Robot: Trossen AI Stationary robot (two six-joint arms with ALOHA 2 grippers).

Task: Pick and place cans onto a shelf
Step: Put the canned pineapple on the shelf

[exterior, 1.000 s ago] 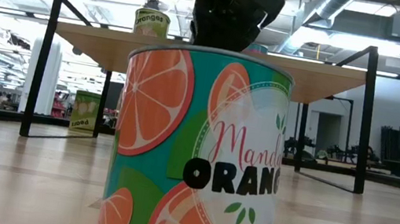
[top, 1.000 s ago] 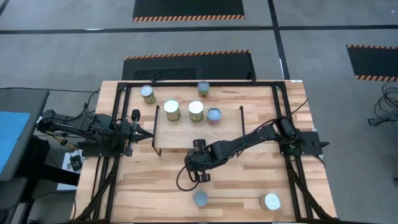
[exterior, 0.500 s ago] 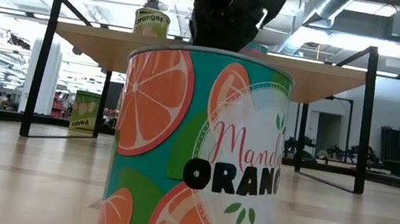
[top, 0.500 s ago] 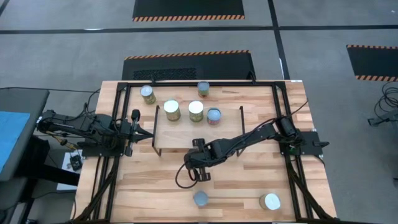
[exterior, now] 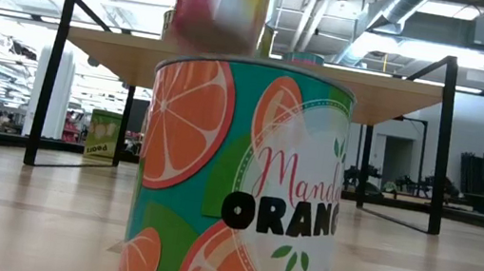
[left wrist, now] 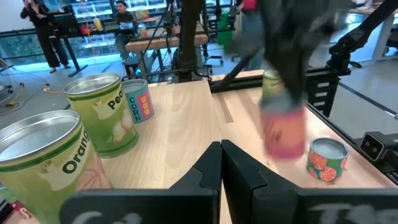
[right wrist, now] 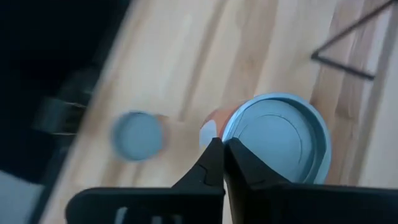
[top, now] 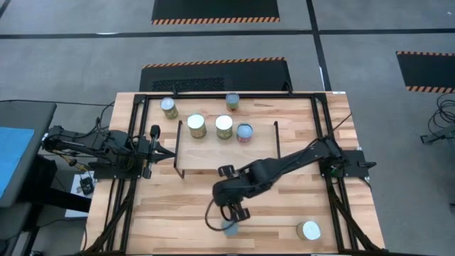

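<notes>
Left gripper [top: 173, 157] parked at the shelf's [top: 213, 158] left end, fingers pressed together. Five cans [top: 197, 126] standing on or near the shelf's far side. Right gripper [top: 229, 217] pinched closed, holding a can [top: 229, 227] by its rim.

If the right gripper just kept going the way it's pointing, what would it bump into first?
Probably the table under it. The right gripper points down at the table with its fingers shut, and the round top at the fingertips is that of the can it holds. The picture doesn't show how far below the table sits.
</notes>
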